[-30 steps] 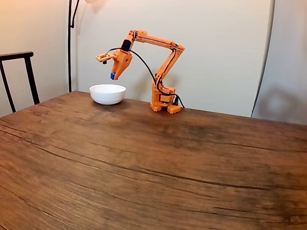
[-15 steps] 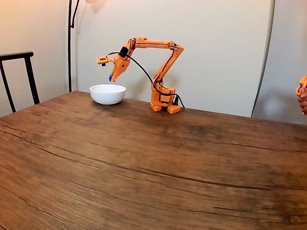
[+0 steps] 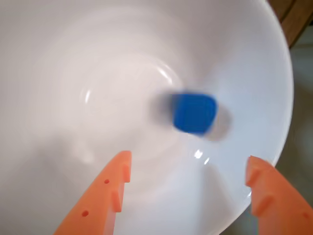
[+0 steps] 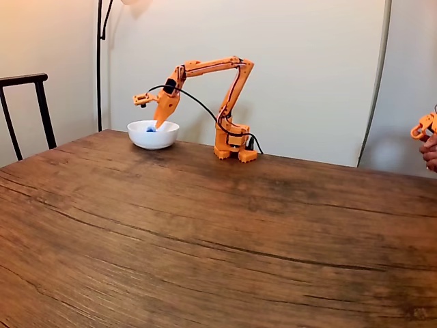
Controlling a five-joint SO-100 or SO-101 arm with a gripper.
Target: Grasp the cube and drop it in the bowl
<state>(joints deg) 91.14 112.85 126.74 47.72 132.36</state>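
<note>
Wrist view: pincer [image 3: 188, 169] wide open, holding nothing, hovering over bowl [image 3: 58, 58]. Blurred cube [image 3: 194, 113] inside bowl near centre, maybe mid-bounce. Risk imo: cube hops over shallow rim, or arm clips bowl [image 4: 153, 136] and shoves it across table [image 4: 218, 232].

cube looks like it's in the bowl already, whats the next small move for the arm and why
Probably lift the pincer straight up and away. The wrist view shows its jaws spread, with the blue cube loose and blurred inside the white bowl, so nothing seems left to release.
</note>
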